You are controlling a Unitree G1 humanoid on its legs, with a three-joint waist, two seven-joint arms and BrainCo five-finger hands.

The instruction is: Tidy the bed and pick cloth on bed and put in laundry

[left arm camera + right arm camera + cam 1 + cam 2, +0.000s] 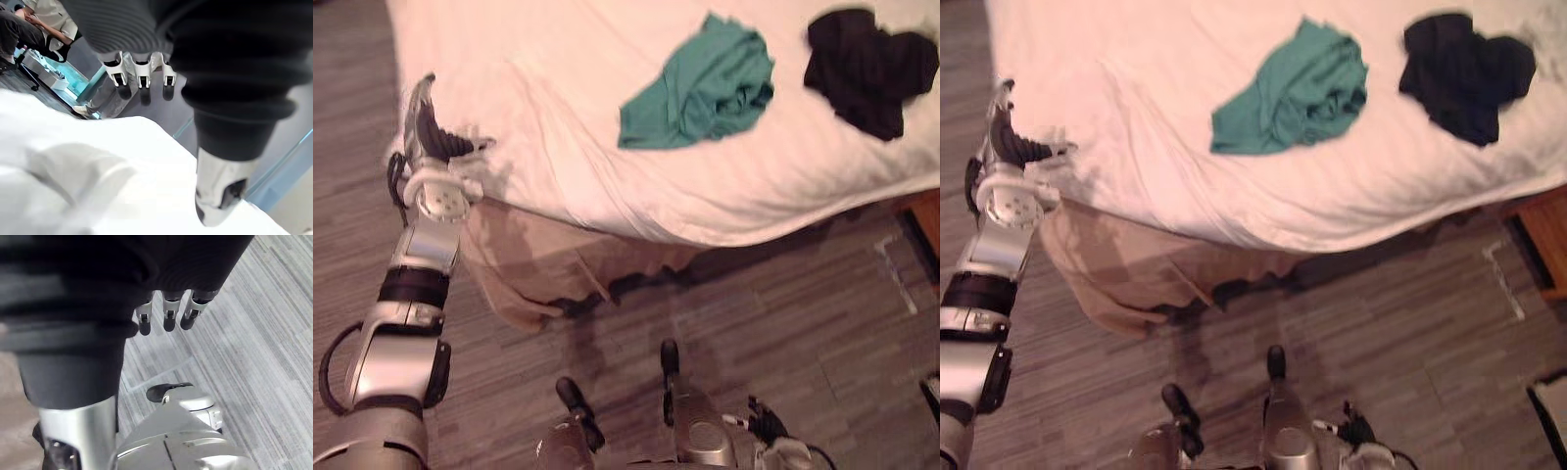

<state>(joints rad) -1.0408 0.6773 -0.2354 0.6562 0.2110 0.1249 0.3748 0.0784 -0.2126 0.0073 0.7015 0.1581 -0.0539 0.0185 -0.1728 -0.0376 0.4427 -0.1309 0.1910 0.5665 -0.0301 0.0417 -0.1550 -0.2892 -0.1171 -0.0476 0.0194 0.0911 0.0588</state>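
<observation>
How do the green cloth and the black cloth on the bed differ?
The green cloth fans out to a flat corner; the black cloth is bunched tighter. The green cloth lies further to the robot's left, the black cloth further to its right. Both lie crumpled on the white sheet.

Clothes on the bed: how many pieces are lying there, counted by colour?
Green cloth: 1
Black cloth: 1
Total: 2 pieces, both lying loose and apart from each other on the white bed.
</observation>
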